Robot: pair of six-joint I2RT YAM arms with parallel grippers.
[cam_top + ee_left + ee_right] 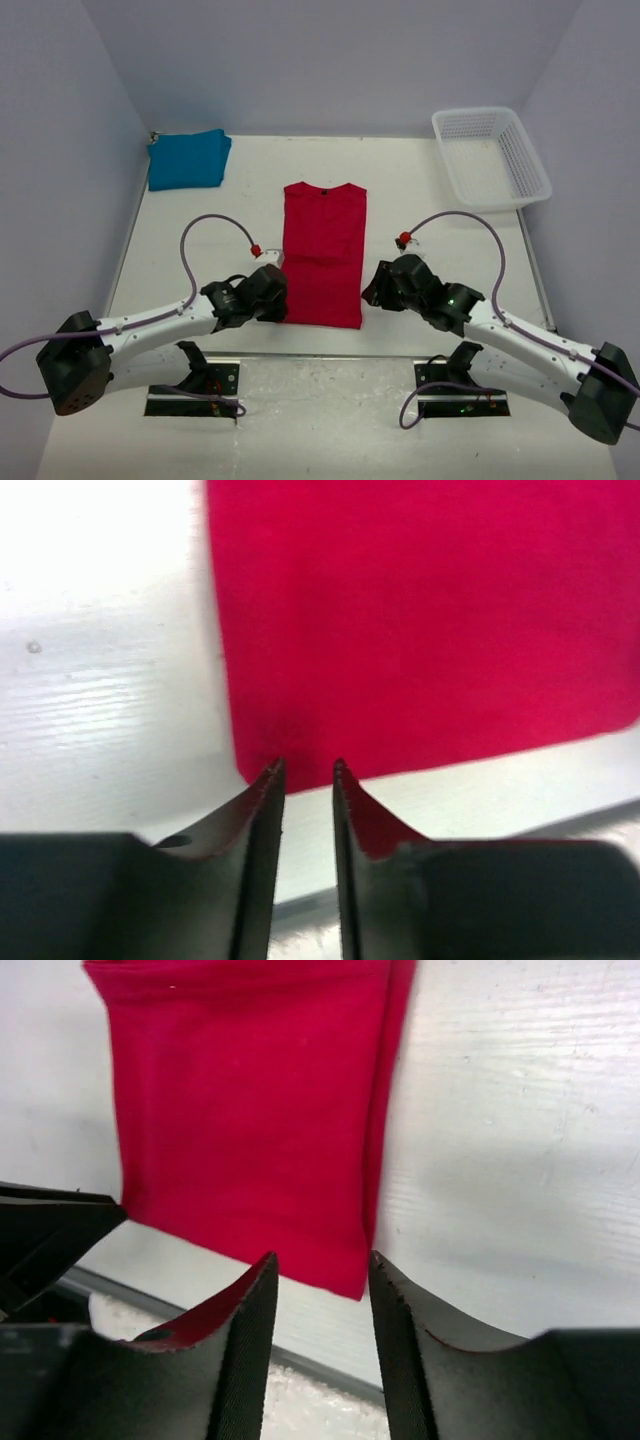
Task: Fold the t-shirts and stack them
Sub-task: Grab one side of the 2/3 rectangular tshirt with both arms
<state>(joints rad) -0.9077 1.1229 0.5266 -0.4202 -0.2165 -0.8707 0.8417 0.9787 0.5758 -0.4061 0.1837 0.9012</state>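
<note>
The red t-shirt (323,255) lies flat mid-table, folded into a long strip with its neck at the far end. My left gripper (272,292) sits at its near left corner; in the left wrist view the gripper (308,765) is narrowly open, with the red t-shirt (420,630) just past the tips and bare table in the gap. My right gripper (374,284) sits at the near right corner, and in the right wrist view it (322,1257) stands open just short of the red t-shirt (240,1110). The teal-blue t-shirt (188,158) lies folded at the back left.
A white mesh basket (492,155) stands at the back right. Grey walls close in the table on the left, back and right. The table's near edge (200,1325) runs just below the red t-shirt's hem.
</note>
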